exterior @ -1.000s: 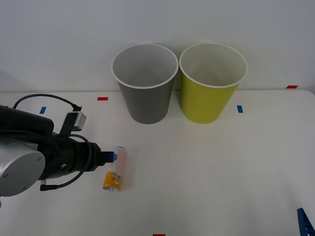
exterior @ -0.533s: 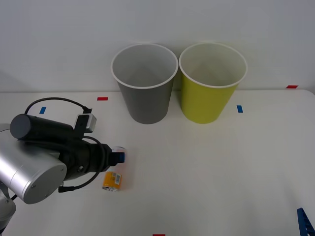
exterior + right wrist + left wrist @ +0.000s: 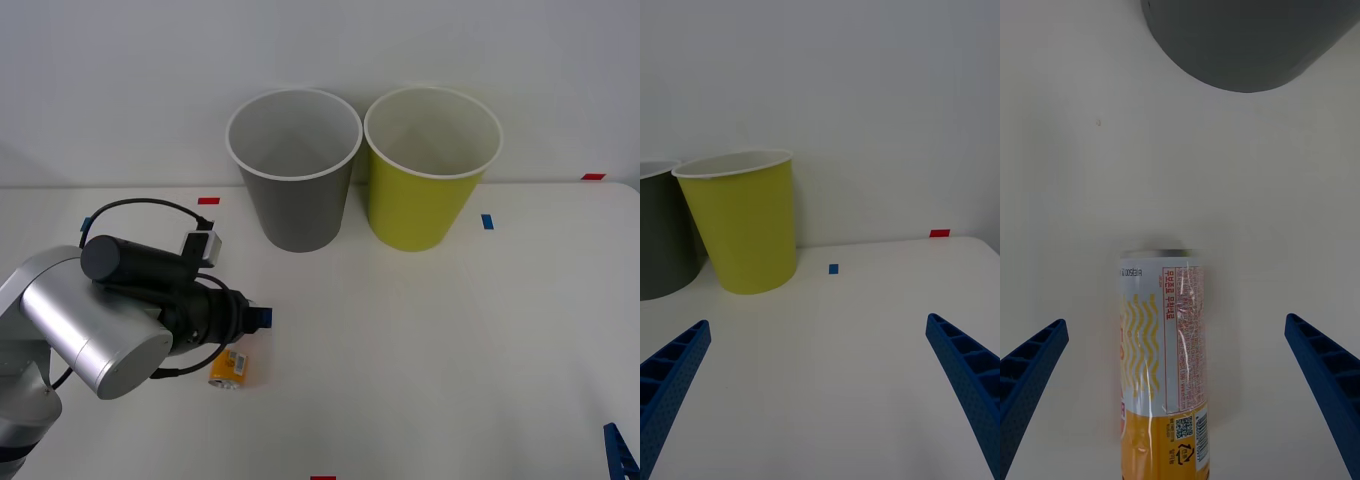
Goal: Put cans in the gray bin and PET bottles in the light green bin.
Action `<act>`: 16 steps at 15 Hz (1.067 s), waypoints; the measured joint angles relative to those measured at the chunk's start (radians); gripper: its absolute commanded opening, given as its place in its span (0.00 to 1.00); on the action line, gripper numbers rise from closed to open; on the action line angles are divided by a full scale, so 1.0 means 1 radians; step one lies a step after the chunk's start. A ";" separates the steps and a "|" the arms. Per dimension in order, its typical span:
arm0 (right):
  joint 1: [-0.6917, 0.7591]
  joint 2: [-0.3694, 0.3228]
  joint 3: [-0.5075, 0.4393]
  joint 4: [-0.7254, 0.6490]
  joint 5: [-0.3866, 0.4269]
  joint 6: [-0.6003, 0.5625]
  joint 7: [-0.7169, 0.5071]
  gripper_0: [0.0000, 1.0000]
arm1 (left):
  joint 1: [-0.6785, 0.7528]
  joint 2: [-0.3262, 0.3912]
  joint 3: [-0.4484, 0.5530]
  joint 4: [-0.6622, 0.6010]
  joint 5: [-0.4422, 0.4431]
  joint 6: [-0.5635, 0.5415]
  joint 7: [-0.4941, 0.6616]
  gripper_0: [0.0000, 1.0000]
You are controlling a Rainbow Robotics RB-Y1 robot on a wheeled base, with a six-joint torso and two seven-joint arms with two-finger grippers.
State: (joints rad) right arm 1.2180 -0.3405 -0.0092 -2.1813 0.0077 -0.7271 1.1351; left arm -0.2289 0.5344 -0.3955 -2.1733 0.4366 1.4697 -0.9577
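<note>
Left gripper [image 3: 1178,420], fingers spread wide, hovers straddling the lying can [image 3: 1161,360]; bare table [image 3: 1285,195] separates it from the gray bin [image 3: 1247,41] ahead.

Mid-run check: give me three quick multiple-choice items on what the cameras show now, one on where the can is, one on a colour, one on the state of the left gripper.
1. Where is the can?
A. in the gray bin
B. lying on the table under the left gripper
C. standing beside the green bin

2. What colour is the bin on the robot's right?
A. yellow-green
B. red
C. black

3. The left gripper is
A. shut on the can
B. open around the can
C. inside a bin

Answers: 1 B, the can lies flat on the table. 2 A, the green bin stands right of the gray bin. 3 B, its fingers stand apart, clear of the can.
</note>
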 measured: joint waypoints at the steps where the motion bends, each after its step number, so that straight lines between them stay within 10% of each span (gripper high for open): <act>1: 0.000 0.000 0.000 0.000 0.000 0.000 0.000 1.00 | -0.016 -0.002 -0.011 0.021 0.005 0.001 0.004 1.00; 16: 0.000 0.000 0.000 0.000 0.000 0.000 0.000 1.00 | -0.087 -0.082 -0.019 0.157 -0.016 0.109 -0.029 1.00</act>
State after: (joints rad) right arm 1.2180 -0.3405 -0.0092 -2.1813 0.0077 -0.7271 1.1351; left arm -0.3160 0.4520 -0.4147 -2.0164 0.4210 1.5786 -0.9864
